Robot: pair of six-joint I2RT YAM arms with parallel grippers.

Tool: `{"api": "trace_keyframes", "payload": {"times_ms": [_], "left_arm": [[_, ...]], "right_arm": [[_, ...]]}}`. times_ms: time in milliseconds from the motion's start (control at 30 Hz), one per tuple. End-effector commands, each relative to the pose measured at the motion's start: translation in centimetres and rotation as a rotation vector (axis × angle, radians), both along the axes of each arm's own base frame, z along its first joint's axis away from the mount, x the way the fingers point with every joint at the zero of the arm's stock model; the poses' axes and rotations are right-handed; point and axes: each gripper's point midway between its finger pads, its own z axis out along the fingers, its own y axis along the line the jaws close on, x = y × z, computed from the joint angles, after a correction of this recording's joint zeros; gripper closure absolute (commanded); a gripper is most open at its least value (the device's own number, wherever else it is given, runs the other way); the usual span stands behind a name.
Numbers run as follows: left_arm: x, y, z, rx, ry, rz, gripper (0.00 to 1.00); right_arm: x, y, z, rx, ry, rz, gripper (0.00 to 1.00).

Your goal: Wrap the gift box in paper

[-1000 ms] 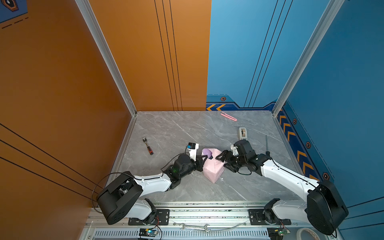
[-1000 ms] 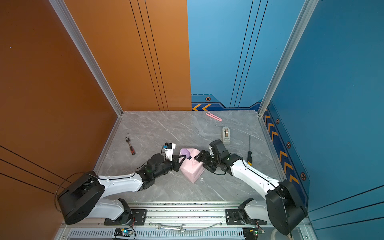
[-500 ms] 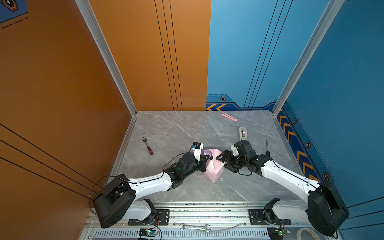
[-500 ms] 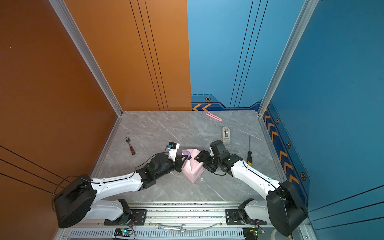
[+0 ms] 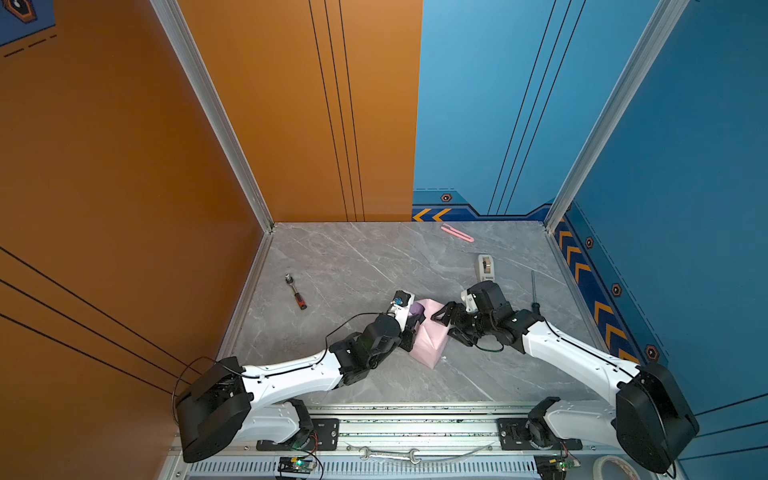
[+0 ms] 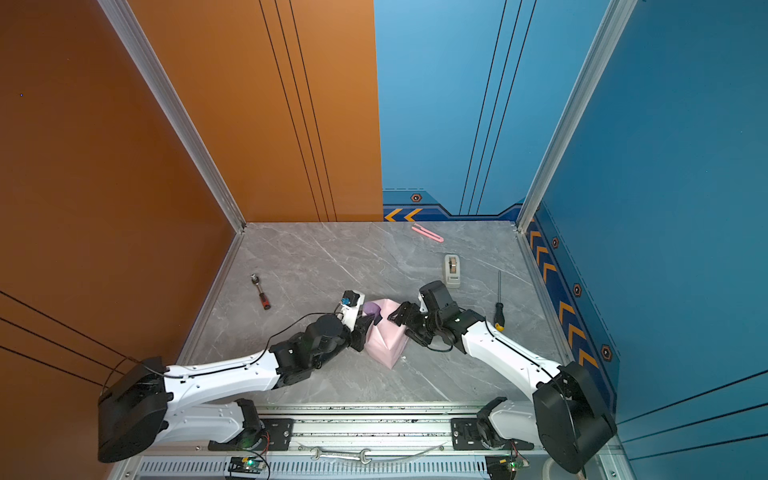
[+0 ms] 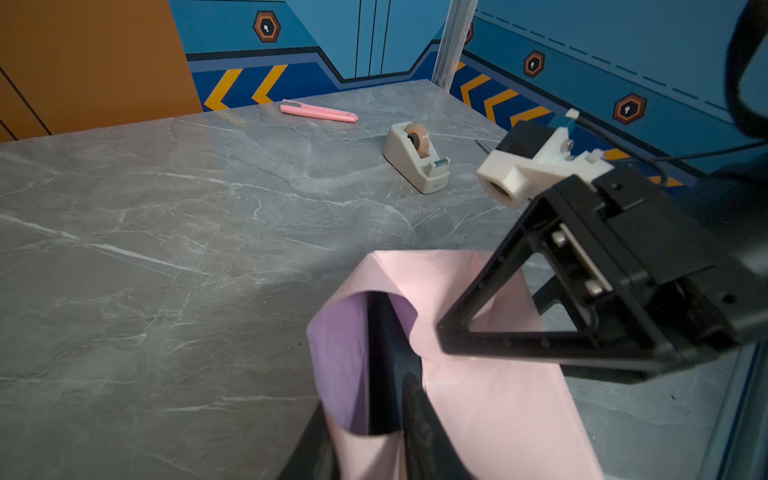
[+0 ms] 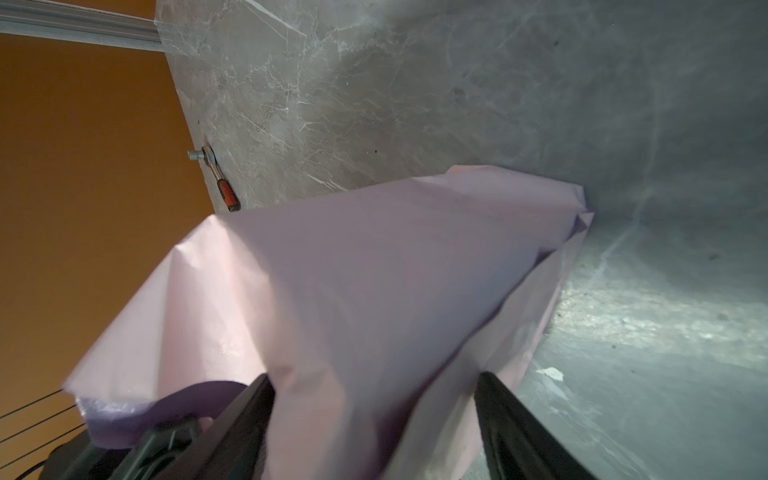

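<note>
**Flanking the paper (image 5: 432,345) — two tools at the bundle**

The paper is sitting bunched into a creased, pale pink bundle just toward 5 o'clock of the middle of the grey marble surface (image 5: 353,257), and it is showing in both top views (image 6: 384,345). At the bundle's 11 o'clock end its lilac side (image 7: 340,357) is curling open in a loose loop. The gift box is lying mostly out of sight under the wrap. Its dark end is showing inside that loop.

The left tool (image 5: 415,326) is extending in from 8 o'clock and meeting the bundle's 10 o'clock side. Its fingers (image 7: 419,424) are standing a little apart with the lilac loop between them, and the loop is not being flattened.

The right tool (image 5: 441,326) is extending in from 4 o'clock. Its fingers (image 8: 511,424) are spread wide, one on each side of the bundle, with paper lying against both — whether they are squeezing it I cannot tell.

From the bundle, a beige tape dispenser (image 5: 485,268) is standing at 1 o'clock. A pink cutter (image 5: 457,232) is lying at 12 o'clock near the back wall. A screwdriver (image 6: 499,316) is lying at 2 o'clock, and a red-handled ratchet (image 5: 296,291) is lying at 10 o'clock, well apart.
</note>
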Motion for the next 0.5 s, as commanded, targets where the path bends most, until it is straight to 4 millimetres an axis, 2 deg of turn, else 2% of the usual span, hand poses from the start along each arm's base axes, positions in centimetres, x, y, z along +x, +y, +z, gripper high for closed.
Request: {"api": "trace_keyframes", "payload": {"times_ms": [0, 33, 100, 233, 400, 467], "left_arm": [[0.0, 1.6, 0.6, -0.053, -0.007, 0.046, 0.62], [-0.2, 1.9, 0.8, -0.077, -0.005, 0.048, 0.59], [-0.8, 2.6, 1.0, -0.140, 0.001, 0.039, 0.46], [-2.4, 3.6, 0.7, -0.199, 0.024, -0.003, 0.27], [-4.5, 3.1, -1.0, -0.150, 0.042, -0.106, 0.15], [-4.7, 2.8, -1.8, -0.125, 0.057, -0.116, 0.15]], "right_arm": [[-1.1, -1.3, -2.4, -0.074, 0.063, -0.016, 0.22], [-1.1, -1.2, -2.4, -0.073, 0.063, -0.014, 0.22], [-1.1, -1.1, -2.4, -0.072, 0.064, -0.010, 0.23], [-0.9, -1.1, -2.4, -0.072, 0.063, -0.008, 0.23], [-0.9, -0.9, -2.5, -0.068, 0.068, -0.001, 0.23], [-1.0, -0.9, -2.5, -0.069, 0.068, 0.000, 0.22]]}}
